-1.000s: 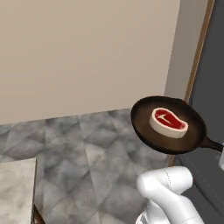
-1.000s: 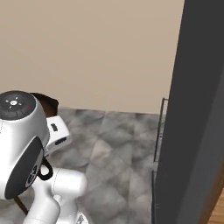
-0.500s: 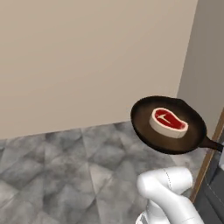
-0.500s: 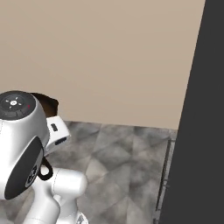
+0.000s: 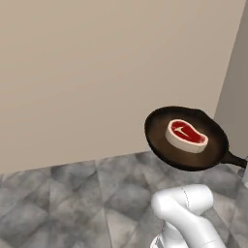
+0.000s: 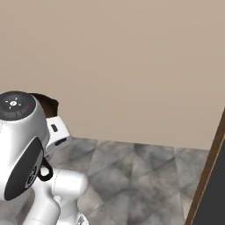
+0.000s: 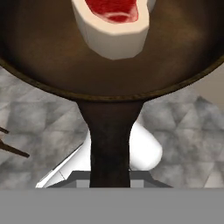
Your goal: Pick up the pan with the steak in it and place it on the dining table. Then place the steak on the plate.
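The dark round pan (image 5: 164, 138) hangs in the air above the floor, roughly level. The red steak (image 5: 187, 135) with its cream fat rim lies in it. The pan's long black handle (image 7: 109, 140) runs straight back to my gripper (image 7: 109, 178), which is shut on it. In the left base view the gripper (image 5: 245, 168) sits at the right edge, where the handle ends. In the hand view the steak (image 7: 114, 26) lies near the pan's middle. A dark sliver of the pan (image 6: 49, 103) peeks out behind my arm. The dining table and the plate are out of view.
A plain beige wall (image 5: 97, 72) stands ahead, with grey marbled floor tiles (image 5: 72, 203) below it. A dark tall panel with a wooden edge (image 6: 211, 189) rises at the right. A greyer wall face (image 5: 238, 87) meets the beige wall at a corner.
The whole scene has slid to the right in both base views, so the camera has moved. The counter corner at lower left has left the picture. The pan and steak keep their place relative to the arm.
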Tool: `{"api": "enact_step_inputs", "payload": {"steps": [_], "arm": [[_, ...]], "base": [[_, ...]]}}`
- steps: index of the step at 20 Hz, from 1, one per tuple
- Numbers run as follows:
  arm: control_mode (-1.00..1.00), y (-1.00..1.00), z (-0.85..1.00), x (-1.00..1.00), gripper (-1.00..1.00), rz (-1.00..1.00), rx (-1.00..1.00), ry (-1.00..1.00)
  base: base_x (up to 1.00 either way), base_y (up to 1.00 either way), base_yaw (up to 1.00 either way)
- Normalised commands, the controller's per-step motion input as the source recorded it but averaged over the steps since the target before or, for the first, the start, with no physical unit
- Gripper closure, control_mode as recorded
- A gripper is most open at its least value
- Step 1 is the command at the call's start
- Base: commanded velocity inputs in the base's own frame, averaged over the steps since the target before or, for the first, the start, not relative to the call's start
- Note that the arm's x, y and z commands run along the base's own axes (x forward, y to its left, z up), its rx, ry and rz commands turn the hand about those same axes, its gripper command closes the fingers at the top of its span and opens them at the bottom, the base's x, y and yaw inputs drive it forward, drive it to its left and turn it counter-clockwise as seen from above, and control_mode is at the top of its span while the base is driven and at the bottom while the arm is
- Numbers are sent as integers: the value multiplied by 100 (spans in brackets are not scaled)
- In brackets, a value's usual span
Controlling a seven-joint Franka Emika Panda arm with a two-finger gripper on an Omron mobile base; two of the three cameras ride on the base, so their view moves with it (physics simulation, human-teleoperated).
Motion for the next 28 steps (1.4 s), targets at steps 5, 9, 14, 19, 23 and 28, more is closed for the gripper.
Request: {"api": "enact_step_inputs", "payload": {"steps": [5, 9, 14, 19, 23, 28], "arm": [[100, 0, 0, 0, 100, 0, 0, 0], [100, 0, 0, 0, 100, 0, 0, 0], [100, 0, 0, 0, 100, 0, 0, 0], [100, 0, 0, 0, 100, 0, 0, 0], [100, 0, 0, 0, 100, 0, 0, 0], [100, 0, 0, 0, 100, 0, 0, 0]], "base": [[87, -10, 18], [13, 0, 44], [0, 0, 50], [0, 0, 50], [0, 0, 50], [0, 0, 50]]}}
